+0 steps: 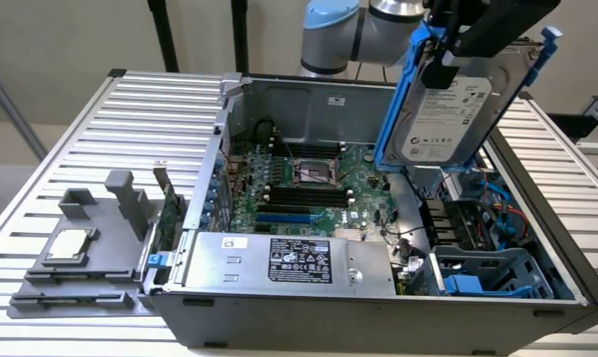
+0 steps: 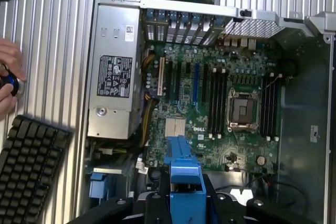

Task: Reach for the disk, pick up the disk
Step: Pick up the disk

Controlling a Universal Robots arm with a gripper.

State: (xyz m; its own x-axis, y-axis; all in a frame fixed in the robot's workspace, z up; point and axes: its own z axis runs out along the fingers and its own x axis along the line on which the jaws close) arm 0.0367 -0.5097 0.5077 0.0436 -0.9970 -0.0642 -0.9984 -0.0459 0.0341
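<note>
The disk (image 1: pixel 446 115) is a silver-grey hard drive with a white label, framed by blue rails. It hangs upright in the air above the back right of the open computer case (image 1: pixel 378 305). My gripper (image 1: pixel 468 56) is shut on its upper end, with one black finger (image 1: pixel 440 73) lying over the label side. In the wrist view, the blue rail of the disk (image 2: pixel 184 174) sits between my gripper's (image 2: pixel 185 200) black fingers (image 2: pixel 157 205), over the motherboard (image 2: pixel 210 103).
Inside the case are a silver power supply box with a black label (image 1: pixel 289 260) and a drive cage with blue parts (image 1: pixel 488 275). A grey fixture holding a small CPU chip (image 1: pixel 71 245) lies at the exterior view's left. A keyboard (image 2: pixel 29 166) and a person's hand (image 2: pixel 8 77) are beside the case.
</note>
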